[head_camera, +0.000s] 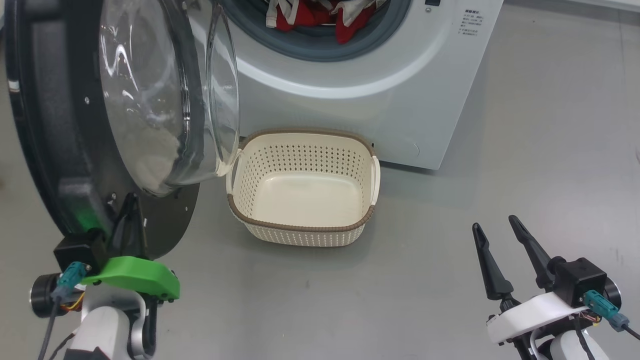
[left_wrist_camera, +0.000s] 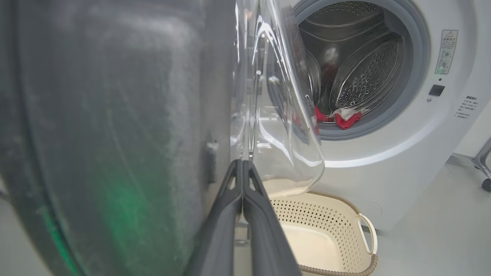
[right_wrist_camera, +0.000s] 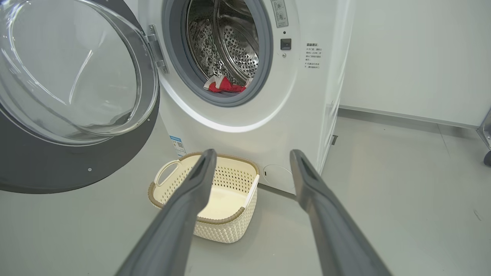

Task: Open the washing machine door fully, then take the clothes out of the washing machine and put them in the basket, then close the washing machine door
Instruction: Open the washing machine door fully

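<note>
Floor [head_camera: 550, 125]: smooth, light grey, uniform finish, extending from near to far across the whole scene. Wall [right_wrist_camera: 414, 53]: plain white, on the far right side. Skirting strip [right_wrist_camera: 387, 117]: pale grey, running along the joint between wall and floor. Caster wheel [right_wrist_camera: 487, 158]: dark, resting on the floor at the far right, under a metal frame leg [left_wrist_camera: 481, 157]. Scuff mark [right_wrist_camera: 476, 214]: small, dark, on the floor at the right.
</note>
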